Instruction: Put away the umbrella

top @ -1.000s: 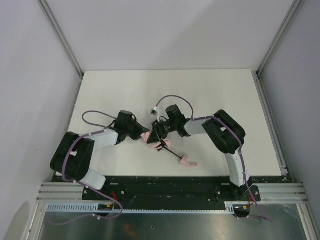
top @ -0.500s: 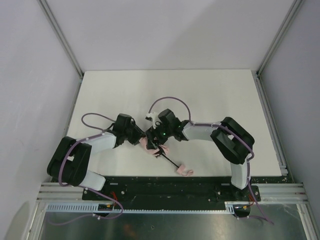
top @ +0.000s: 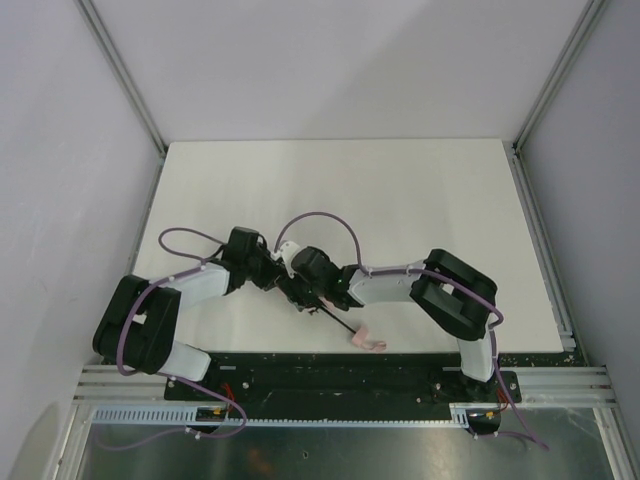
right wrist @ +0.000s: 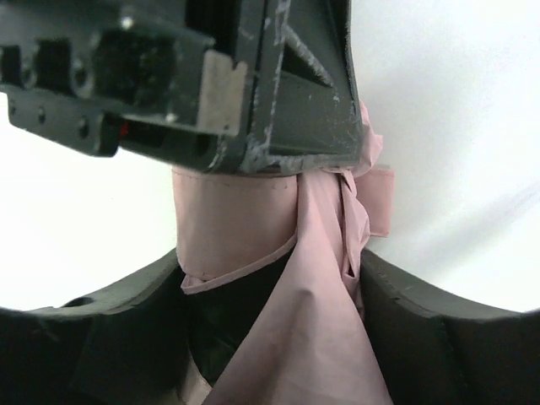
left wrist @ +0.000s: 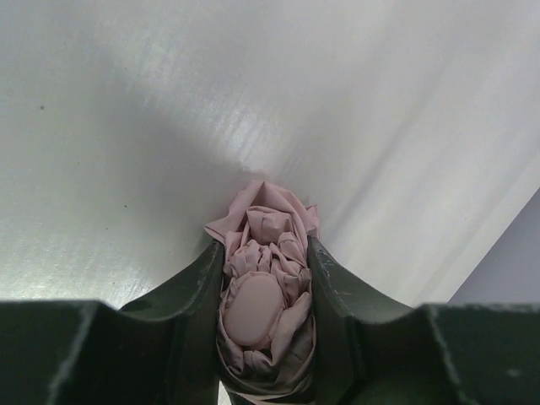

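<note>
The umbrella (left wrist: 266, 224) is a bunched pale pink canopy with a dark lining. My left gripper (left wrist: 266, 287) is shut on its tip end, and the rounded pink cap (left wrist: 251, 309) sits between the jaws. My right gripper (right wrist: 270, 274) stands open just behind, its fingers either side of the loose canopy (right wrist: 325, 329), facing the left gripper (right wrist: 253, 93). In the top view both grippers meet low on the table, left (top: 276, 279) and right (top: 301, 289). The thin black shaft (top: 336, 320) runs out to the pink handle (top: 368, 342) near the front edge.
The white table (top: 400, 200) is walled by grey panels on three sides. Metal rails (top: 340, 385) carry the arm bases along the near edge. A purple cable (top: 325, 217) loops over the right wrist.
My right gripper has let go beside the left gripper and stands wider. The handle has shifted toward the front edge. The left gripper keeps its hold.
</note>
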`<state>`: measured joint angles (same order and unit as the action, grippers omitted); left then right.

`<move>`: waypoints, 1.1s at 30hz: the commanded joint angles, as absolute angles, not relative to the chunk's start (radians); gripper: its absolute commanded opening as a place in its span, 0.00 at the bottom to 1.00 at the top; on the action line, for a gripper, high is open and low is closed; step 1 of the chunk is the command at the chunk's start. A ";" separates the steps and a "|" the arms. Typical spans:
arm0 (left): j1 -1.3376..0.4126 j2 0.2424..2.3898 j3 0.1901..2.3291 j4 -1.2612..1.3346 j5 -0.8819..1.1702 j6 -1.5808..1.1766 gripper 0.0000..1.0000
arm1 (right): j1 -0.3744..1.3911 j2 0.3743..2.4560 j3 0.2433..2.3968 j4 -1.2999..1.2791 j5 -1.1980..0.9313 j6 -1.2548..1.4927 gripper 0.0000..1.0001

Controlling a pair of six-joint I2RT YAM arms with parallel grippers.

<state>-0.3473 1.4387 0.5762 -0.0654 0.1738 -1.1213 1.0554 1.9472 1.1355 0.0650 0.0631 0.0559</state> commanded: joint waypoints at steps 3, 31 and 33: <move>-0.333 1.403 0.589 -0.145 0.206 -1.105 0.00 | 1.019 2.035 1.036 0.056 0.170 0.059 0.46; -0.281 1.322 0.587 -0.144 0.257 -1.114 0.00 | 0.970 1.927 0.865 0.191 0.040 0.108 0.57; -0.282 1.325 0.584 -0.144 0.264 -1.116 0.00 | 0.971 1.924 0.857 0.214 0.050 0.095 0.41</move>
